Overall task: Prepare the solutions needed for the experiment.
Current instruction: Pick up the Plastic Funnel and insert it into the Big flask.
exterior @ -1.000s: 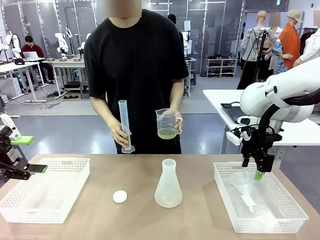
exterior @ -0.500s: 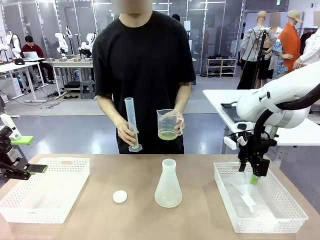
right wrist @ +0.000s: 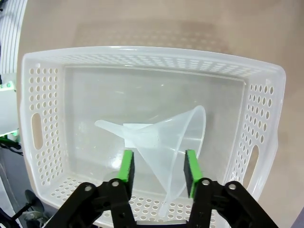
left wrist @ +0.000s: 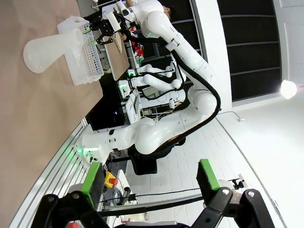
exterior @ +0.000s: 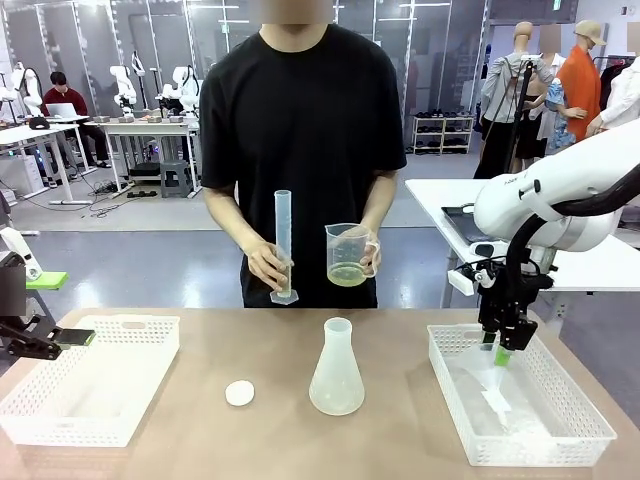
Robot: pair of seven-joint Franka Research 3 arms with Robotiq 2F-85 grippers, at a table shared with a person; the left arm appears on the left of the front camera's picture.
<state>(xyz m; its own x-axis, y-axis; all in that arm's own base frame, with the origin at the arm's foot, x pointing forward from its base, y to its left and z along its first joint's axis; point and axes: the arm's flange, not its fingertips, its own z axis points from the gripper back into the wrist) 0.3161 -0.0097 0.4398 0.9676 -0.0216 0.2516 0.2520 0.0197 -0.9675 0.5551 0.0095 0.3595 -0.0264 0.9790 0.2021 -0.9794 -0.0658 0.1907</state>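
- The solutions are recorded as a shallow layer of pale yellow liquid at the bottom of a clear beaker. The beaker is held upright in one hand of the person standing at 12 o'clock across the table.
- A tall measuring cylinder is held upright in the person's other hand, just at 9 o'clock of the beaker. Both vessels are kept above the far table edge.
- A frosted conical flask is noted upright at the table centre, at 6 o'clock of the beaker. A small white disc lies on the table at 9 o'clock of the flask, apart from it.
- A white perforated basket is placed at 9 o'clock on the table, and a second basket at 3 o'clock.
- The right gripper is lowered into the 3 o'clock basket. Its green pads are set on either side of the cone of a clear funnel, which lies on its side on the basket floor. Whether the pads are pressed onto the funnel cannot be told.
- The left gripper is held at the 9 o'clock table edge, jaws spread wide, with nothing between them.
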